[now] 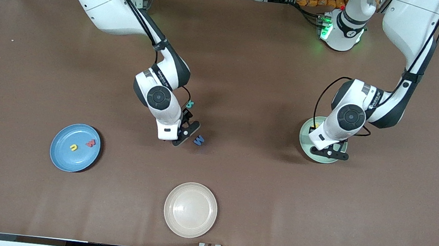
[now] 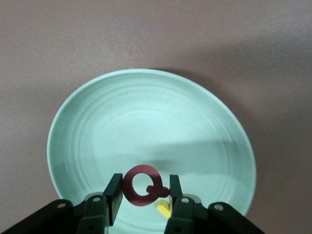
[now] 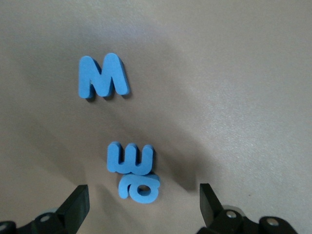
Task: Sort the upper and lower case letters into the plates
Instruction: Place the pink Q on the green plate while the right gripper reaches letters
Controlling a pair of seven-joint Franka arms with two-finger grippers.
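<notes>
The left gripper (image 2: 141, 195) hangs over the green plate (image 1: 306, 145), pinching a red Q (image 2: 142, 185); a yellow letter (image 2: 164, 209) already lies in that plate beneath it. In the blue plate (image 1: 61, 159), a yellow u (image 1: 73, 147) sits at nine o'clock of a red letter (image 1: 90, 142). The right gripper (image 1: 186, 132), jaws spread wide and empty, hovers over the loose blue letters: an M (image 3: 103, 76) and a stuck pair (image 3: 132, 170). A teal letter (image 1: 190, 104) waits on the table too. The cream plate (image 1: 208, 228) is bare. Roughly half sorted, I'd judge.
</notes>
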